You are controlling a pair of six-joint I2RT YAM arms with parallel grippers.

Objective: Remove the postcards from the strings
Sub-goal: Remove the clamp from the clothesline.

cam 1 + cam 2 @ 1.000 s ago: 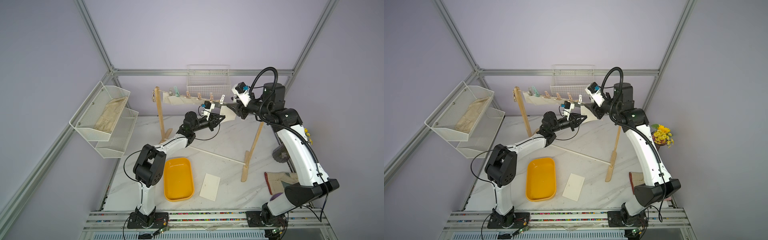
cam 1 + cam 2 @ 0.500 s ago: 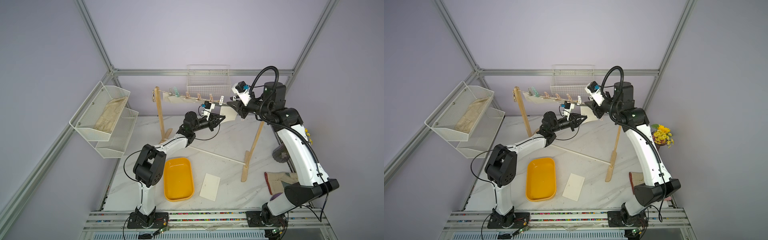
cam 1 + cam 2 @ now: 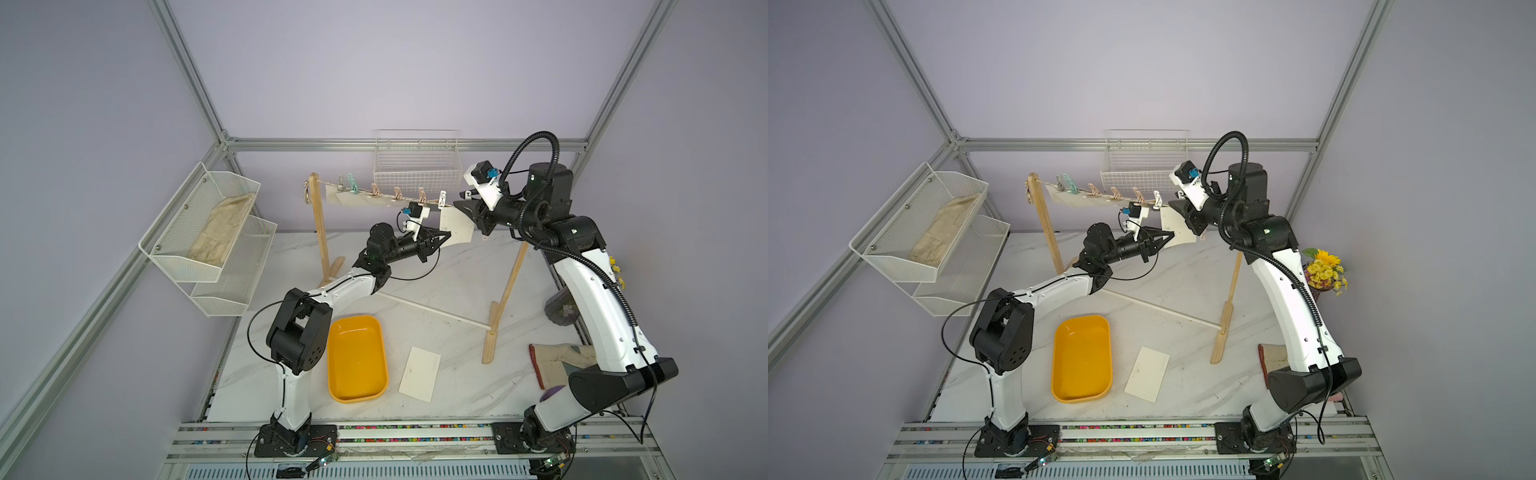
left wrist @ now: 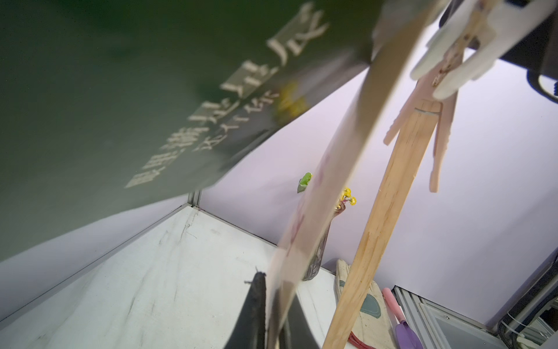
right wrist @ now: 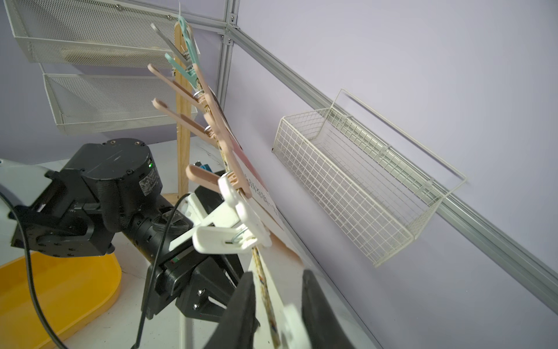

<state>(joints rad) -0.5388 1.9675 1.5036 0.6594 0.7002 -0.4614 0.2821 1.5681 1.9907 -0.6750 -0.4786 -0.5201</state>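
Shut tight with the left gripper point(image 3: 446, 237) on the lower corner of a cream postcard point(image 3: 456, 226) rising ahead of its fingertips. Straddling the string point(image 5: 263, 281) and a white peg point(image 5: 294, 321) with the right gripper point(image 5: 277, 305), jaws narrow; cannot tell whether squeezing. Beyond those jaws, 6 more pegs point(image 3: 398, 193) along the string.

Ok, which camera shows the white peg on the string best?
The right wrist view: the white peg is close, sharp, clipped on the string. Both top views show the white peg tiny; the left wrist view shows it blurred.
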